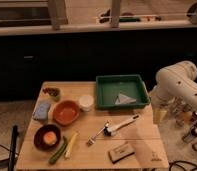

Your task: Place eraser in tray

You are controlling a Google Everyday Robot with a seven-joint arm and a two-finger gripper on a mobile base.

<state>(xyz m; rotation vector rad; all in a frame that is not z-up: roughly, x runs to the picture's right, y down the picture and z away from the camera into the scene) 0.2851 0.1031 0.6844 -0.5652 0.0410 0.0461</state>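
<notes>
The eraser (121,152), a small tan-topped block with a dark base, lies on the wooden table (142,132) near its front edge, right of centre. The green tray (121,80) stands at the table's back right, with a pale folded piece (125,99) inside. The white robot arm (177,82) reaches in from the right. My gripper (158,115) hangs at the table's right edge, just right of the tray's front corner and well above and behind the eraser. It holds nothing that I can see.
A white-handled brush (120,125) and a fork (98,135) lie between eraser and tray. To the left are an orange bowl (66,112), white cup (86,102), blue-grey sponge (41,110), dark bowl (47,137), zucchini (58,151) and a small dish (52,92).
</notes>
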